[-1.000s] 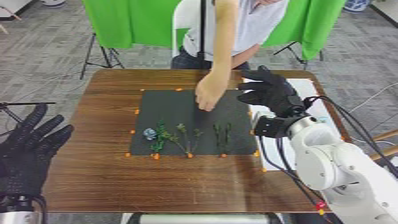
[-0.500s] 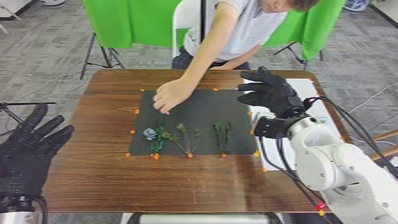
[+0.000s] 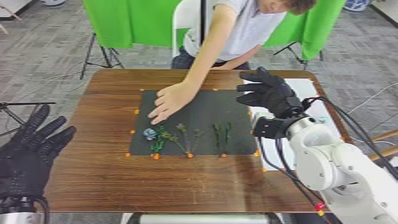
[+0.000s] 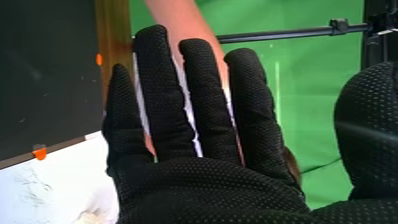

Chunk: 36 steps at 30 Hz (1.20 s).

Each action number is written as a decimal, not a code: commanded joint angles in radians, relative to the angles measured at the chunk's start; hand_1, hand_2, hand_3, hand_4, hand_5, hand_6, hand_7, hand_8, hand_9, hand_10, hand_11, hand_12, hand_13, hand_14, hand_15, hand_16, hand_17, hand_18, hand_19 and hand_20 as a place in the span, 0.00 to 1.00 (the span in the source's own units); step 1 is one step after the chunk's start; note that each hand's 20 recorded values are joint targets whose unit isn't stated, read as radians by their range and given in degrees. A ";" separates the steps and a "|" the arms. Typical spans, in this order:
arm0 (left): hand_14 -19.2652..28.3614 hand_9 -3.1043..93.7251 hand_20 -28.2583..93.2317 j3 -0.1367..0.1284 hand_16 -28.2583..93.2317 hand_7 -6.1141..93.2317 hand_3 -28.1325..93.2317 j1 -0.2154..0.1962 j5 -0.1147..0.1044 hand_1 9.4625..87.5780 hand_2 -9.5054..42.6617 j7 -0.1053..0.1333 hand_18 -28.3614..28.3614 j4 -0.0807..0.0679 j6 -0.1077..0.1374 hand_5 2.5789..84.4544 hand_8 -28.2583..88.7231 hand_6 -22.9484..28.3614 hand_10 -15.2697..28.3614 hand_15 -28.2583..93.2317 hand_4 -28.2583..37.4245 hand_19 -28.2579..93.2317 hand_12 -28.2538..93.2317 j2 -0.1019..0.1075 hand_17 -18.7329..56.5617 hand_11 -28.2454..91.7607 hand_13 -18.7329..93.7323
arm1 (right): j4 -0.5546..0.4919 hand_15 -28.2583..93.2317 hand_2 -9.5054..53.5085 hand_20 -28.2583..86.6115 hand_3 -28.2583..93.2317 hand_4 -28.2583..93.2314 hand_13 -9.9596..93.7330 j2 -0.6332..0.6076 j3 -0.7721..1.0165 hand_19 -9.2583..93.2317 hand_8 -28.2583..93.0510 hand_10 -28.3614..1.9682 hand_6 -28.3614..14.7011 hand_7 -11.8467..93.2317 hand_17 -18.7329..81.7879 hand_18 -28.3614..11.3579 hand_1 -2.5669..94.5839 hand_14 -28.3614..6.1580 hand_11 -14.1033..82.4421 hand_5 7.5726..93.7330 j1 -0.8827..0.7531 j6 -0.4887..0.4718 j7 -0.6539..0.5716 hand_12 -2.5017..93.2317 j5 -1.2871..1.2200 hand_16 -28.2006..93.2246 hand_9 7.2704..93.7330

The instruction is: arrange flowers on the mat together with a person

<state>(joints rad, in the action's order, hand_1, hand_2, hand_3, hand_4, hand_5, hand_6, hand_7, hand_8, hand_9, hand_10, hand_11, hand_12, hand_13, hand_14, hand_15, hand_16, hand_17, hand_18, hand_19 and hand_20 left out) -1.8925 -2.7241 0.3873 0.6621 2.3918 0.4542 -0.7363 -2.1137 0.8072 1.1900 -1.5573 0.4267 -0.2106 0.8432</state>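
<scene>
Pale blue, a small flower head (image 3: 149,133) lies at the left of the near half of a flat black mat (image 3: 202,114), beside a bright green leafy stem (image 3: 158,143). To its right lie thin, branching brownish-green sprigs (image 3: 186,141), then slender dark green stems (image 3: 222,136). Over the mat's left part, a person's bare hand (image 3: 174,102) points its fingertips close to the flower; whether they touch the mat, I cannot tell. Small orange markers (image 3: 190,155) edge the mat on the brown wooden table (image 3: 178,185). Above the white sheet (image 3: 306,88) beside it, the right hand (image 3: 271,95) is open and empty, thumb well apart. At the table's left, the left hand (image 3: 28,152) spreads its fingers, holding nothing.
</scene>
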 commanded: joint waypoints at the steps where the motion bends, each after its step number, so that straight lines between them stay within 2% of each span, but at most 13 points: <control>1: 0.88 0.35 0.40 0.002 0.18 0.16 0.86 -0.008 0.007 0.12 0.32 -0.003 0.86 0.008 -0.001 0.35 0.17 0.54 0.70 0.60 0.00 0.61 0.33 0.008 0.16 0.38 0.37 | 0.002 0.60 0.17 0.34 0.79 0.01 0.57 -0.001 -0.007 0.62 0.13 0.42 0.67 0.24 0.30 0.06 0.26 0.28 0.31 0.55 0.009 0.000 0.000 0.17 0.003 0.32 0.60; 11: 0.88 0.35 0.40 0.010 0.18 0.16 0.86 0.005 0.028 0.12 0.32 -0.020 0.86 0.007 -0.009 0.35 0.17 0.54 0.70 0.60 0.00 0.61 0.33 -0.015 0.16 0.38 0.37 | 0.002 0.63 0.17 0.35 0.80 0.01 0.59 -0.034 0.004 0.63 0.13 0.40 0.66 0.24 0.31 0.06 0.27 0.29 0.32 0.54 0.009 0.031 -0.003 0.17 0.058 0.33 0.61; 15: 0.88 0.35 0.40 0.012 0.18 0.16 0.86 -0.002 0.014 0.12 0.32 -0.008 0.86 0.005 -0.003 0.35 0.17 0.54 0.70 0.60 0.00 0.61 0.33 -0.004 0.16 0.38 0.37 | 0.001 0.63 0.17 0.35 0.80 0.01 0.59 -0.043 0.016 0.63 0.13 0.40 0.66 0.24 0.31 0.06 0.27 0.30 0.32 0.54 0.007 0.042 -0.012 0.18 0.070 0.33 0.61; 20: 0.88 0.35 0.40 0.015 0.18 0.16 0.86 0.013 0.030 0.12 0.32 -0.031 0.86 0.002 -0.009 0.35 0.17 0.54 0.70 0.60 0.00 0.61 0.33 -0.020 0.16 0.38 0.37 | 0.008 0.64 0.16 0.35 0.81 0.02 0.59 -0.066 0.014 0.64 0.13 0.39 0.66 0.24 0.31 0.06 0.27 0.30 0.32 0.54 0.017 0.070 -0.036 0.18 0.118 0.33 0.60; 21: 0.88 0.35 0.40 0.014 0.18 0.16 0.86 0.013 0.032 0.12 0.32 -0.031 0.86 0.003 -0.010 0.35 0.17 0.54 0.70 0.60 0.00 0.61 0.33 -0.020 0.16 0.38 0.37 | 0.012 0.64 0.16 0.35 0.81 0.02 0.59 -0.072 0.013 0.64 0.13 0.38 0.66 0.24 0.31 0.06 0.27 0.30 0.32 0.54 0.020 0.077 -0.035 0.18 0.120 0.33 0.60; 23: 0.88 0.35 0.40 0.017 0.18 0.16 0.86 0.010 0.019 0.12 0.32 -0.017 0.86 0.002 -0.003 0.35 0.17 0.54 0.70 0.60 0.00 0.61 0.33 -0.007 0.16 0.38 0.37 | 0.015 0.64 0.16 0.35 0.81 0.02 0.59 -0.087 0.018 0.64 0.13 0.36 0.66 0.24 0.31 0.06 0.27 0.31 0.32 0.53 0.021 0.091 -0.040 0.18 0.128 0.32 0.60; 25: 0.88 0.35 0.40 0.018 0.18 0.16 0.86 0.016 0.027 0.12 0.32 -0.025 0.86 0.002 -0.005 0.35 0.17 0.54 0.70 0.60 0.00 0.61 0.33 -0.013 0.16 0.38 0.37 | 0.022 0.64 0.16 0.35 0.81 0.02 0.59 -0.104 0.015 0.64 0.13 0.36 0.66 0.24 0.31 0.06 0.28 0.30 0.32 0.53 0.032 0.109 -0.049 0.18 0.143 0.32 0.59; 26: 0.88 0.35 0.40 0.017 0.18 0.16 0.86 0.020 0.036 0.12 0.32 -0.039 0.86 0.002 -0.008 0.35 0.17 0.54 0.70 0.60 0.00 0.61 0.33 -0.021 0.16 0.38 0.37 | 0.024 0.64 0.16 0.35 0.81 0.02 0.59 -0.109 0.024 0.64 0.13 0.35 0.66 0.24 0.31 0.06 0.28 0.30 0.32 0.53 0.027 0.111 -0.062 0.18 0.156 0.32 0.59; 27: 0.88 0.35 0.40 0.018 0.18 0.16 0.86 0.017 0.029 0.12 0.32 -0.030 0.86 0.001 -0.007 0.35 0.17 0.54 0.70 0.60 0.00 0.61 0.33 -0.016 0.16 0.38 0.37 | 0.025 0.64 0.16 0.35 0.81 0.02 0.59 -0.118 0.022 0.64 0.13 0.35 0.66 0.24 0.31 0.06 0.28 0.30 0.32 0.53 0.031 0.123 -0.073 0.18 0.169 0.32 0.59; 31: 0.88 0.35 0.40 0.023 0.18 0.16 0.86 0.020 0.034 0.12 0.32 -0.031 0.86 0.002 -0.006 0.35 0.17 0.54 0.70 0.60 0.00 0.61 0.33 -0.022 0.16 0.38 0.37 | 0.041 0.64 0.16 0.35 0.81 0.02 0.59 -0.146 0.013 0.64 0.13 0.34 0.66 0.24 0.31 0.06 0.28 0.30 0.32 0.53 0.049 0.162 -0.125 0.18 0.242 0.32 0.59; 32: 0.88 0.35 0.40 0.023 0.18 0.16 0.86 0.025 0.039 0.12 0.32 -0.040 0.86 0.001 -0.009 0.35 0.17 0.54 0.70 0.60 0.00 0.61 0.33 -0.029 0.16 0.38 0.37 | 0.043 0.64 0.16 0.35 0.81 0.02 0.59 -0.151 0.014 0.64 0.13 0.34 0.66 0.24 0.31 0.06 0.28 0.30 0.32 0.53 0.051 0.171 -0.147 0.18 0.265 0.32 0.59; 35: 0.88 0.35 0.40 0.022 0.18 0.16 0.86 0.016 0.026 0.13 0.32 -0.021 0.86 0.002 -0.001 0.35 0.17 0.54 0.70 0.60 0.00 0.61 0.33 -0.015 0.16 0.39 0.37 | 0.051 0.64 0.16 0.35 0.81 0.02 0.59 -0.162 0.024 0.65 0.13 0.34 0.66 0.24 0.32 0.05 0.28 0.30 0.32 0.52 0.056 0.184 -0.213 0.18 0.336 0.32 0.59; 36: 0.88 0.35 0.40 0.022 0.18 0.16 0.86 0.015 0.026 0.13 0.32 -0.021 0.86 0.002 -0.002 0.35 0.17 0.54 0.70 0.60 0.00 0.61 0.33 -0.015 0.16 0.39 0.37 | 0.072 0.65 0.16 0.35 0.81 0.02 0.59 -0.153 -0.043 0.65 0.13 0.34 0.66 0.24 0.32 0.05 0.28 0.30 0.32 0.52 0.138 0.216 -0.292 0.18 0.401 0.32 0.59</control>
<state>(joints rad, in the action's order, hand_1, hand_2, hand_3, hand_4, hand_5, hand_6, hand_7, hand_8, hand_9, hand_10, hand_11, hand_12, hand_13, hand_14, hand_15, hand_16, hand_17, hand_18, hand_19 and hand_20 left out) -1.8766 -2.6964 0.4165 0.6368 2.3947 0.4535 -0.7490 -2.0815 0.6822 1.1932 -1.5175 0.5710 -0.3478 1.0843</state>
